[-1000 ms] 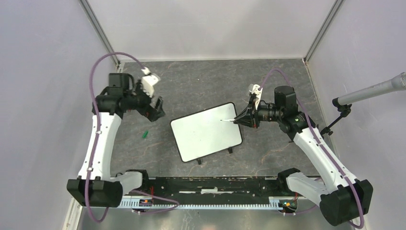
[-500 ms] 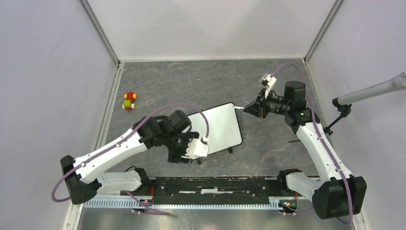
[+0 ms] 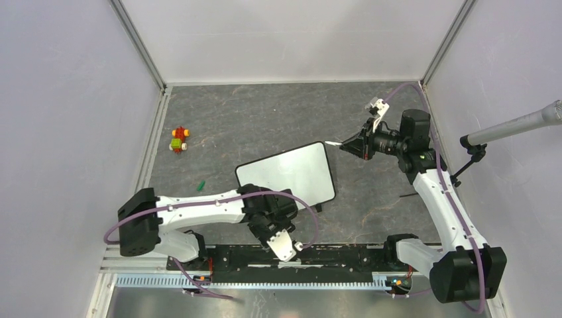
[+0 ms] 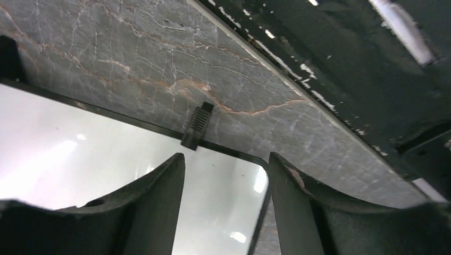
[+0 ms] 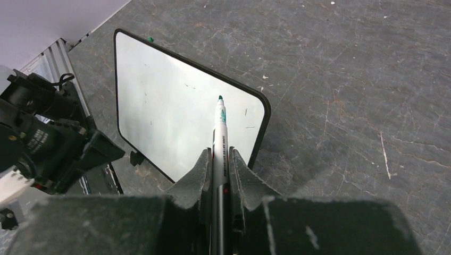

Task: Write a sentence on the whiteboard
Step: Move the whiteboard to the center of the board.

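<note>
Looking along the right gripper (image 5: pixel 219 159), we saw its two dark fingers (image 5: pixel 198 170) clamped on a white-barrelled, green-tipped marker pen (image 5: pixel 220 133), which jutted straight out ahead of the fingertips. Just beyond and below the pen's tip lay the small rectangular white board with a thin black frame and rounded corners (image 5: pixel 175 111), flat on the grey marbled tabletop (image 5: pixel 345 79); we could not tell whether the tip touched it. From above, the same gripper (image 3: pixel 350 145) sat just off the board's (image 3: pixel 286 175) far corner, pen pointing towards it. The left gripper (image 4: pixel 226 175) was spread wide with nothing between its fingers (image 4: pixel 159 202), and directly under and ahead of them were the board's (image 4: pixel 106 159) rounded near corner and one small black foot (image 4: pixel 197 125). Well off to the left gripper's (image 3: pixel 270 225) far side, a small green cap (image 3: pixel 201 185) lay on the table.
</note>
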{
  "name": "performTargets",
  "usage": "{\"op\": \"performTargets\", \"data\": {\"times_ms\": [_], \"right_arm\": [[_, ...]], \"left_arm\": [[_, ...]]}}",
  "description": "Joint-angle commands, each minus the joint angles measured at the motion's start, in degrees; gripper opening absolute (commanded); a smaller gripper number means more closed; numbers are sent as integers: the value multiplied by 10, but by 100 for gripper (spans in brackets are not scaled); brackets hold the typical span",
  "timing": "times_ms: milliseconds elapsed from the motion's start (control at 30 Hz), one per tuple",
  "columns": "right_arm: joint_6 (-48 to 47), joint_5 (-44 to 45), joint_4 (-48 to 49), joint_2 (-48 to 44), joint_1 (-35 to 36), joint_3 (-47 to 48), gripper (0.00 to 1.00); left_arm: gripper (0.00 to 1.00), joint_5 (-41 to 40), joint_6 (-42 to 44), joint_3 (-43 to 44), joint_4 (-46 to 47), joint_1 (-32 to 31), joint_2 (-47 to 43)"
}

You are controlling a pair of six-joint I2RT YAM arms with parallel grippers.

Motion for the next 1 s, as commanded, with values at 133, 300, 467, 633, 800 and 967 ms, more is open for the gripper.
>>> {"op": "performTargets", "data": {"times_ms": [133,300,467,633,800,967], "right_arm": [[11,-51,47,-15,-20,-11,0],[8,-75,52,-11,-43,-11,0],[6,-95,56,-8,-64,-20,0],[-7,-113,50,-2,-84,-18,0],[-20,-128,38,7,-98,-15,0],[-27,-140,36,9,-111,-17,0]], "left_arm": [[63,-14,101,47,42,-9,80],[57,-38,126,43,61,-15,113],[49,-53,144,51,61,-15,140],[43,-64,157,51,62,-20,163],[27,-74,167,64,63,-21,184],[13,-88,183,92,67,-21,206]]}}
